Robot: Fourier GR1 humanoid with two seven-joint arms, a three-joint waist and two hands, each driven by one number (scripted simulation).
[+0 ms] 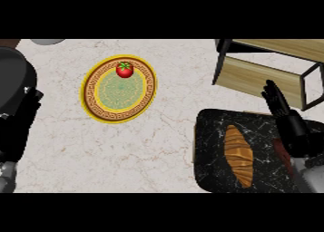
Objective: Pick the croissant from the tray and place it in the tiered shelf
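Right hand point(293, 124), fingers straight, hovers just right of the croissant point(238, 155) on the tray point(210, 136).

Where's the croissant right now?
Head view, lower right: the croissant lies on the dark tray, just left of the right hand, below the tiered shelf.

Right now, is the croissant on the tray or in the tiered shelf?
On the tray. The croissant lies flat on the dark marbled tray, apart from the tiered shelf; the right hand beside it is open, holding nothing.
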